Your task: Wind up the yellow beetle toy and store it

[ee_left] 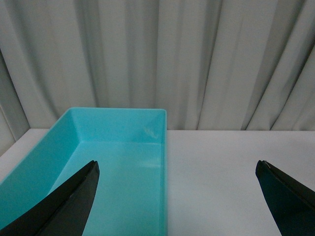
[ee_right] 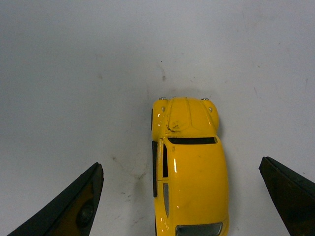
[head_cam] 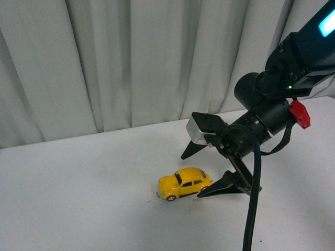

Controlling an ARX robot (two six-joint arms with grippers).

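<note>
On the white table: yellow beetle toy (head_cam: 184, 183) between wide jaws

On the matte white table (head_cam: 78, 209), the yellow beetle toy stands on its four wheels, nose pointing toward the robot's left in the front view. Its body is glossy and rounded, with dark windows and black tyres around silver hubs. The right wrist view shows a small dark scuff on its curved hood and two tiny bright studs at the nose. Faint grey specks and smudges mark the tabletop around it.

The right gripper (head_cam: 190, 177) is spread wide, its black, tapered, blade-like fingers (ee_right: 83, 201) flanking the car and touching neither side. A silver-grey block (head_cam: 196, 132) sits on the wrist, a red tab (head_cam: 300, 114) juts from the black cylindrical joint, a green light (head_cam: 289, 87) glows above, and a dark cable (head_cam: 252, 214) hangs down.

The left gripper (ee_left: 177, 165) is also spread wide and holds nothing. One of its fingers reaches over a turquoise plastic bin (ee_left: 164, 147), rectangular with smooth walls and a slight scuff inside, standing on the table before a pale pleated curtain (ee_left: 147, 59).
</note>
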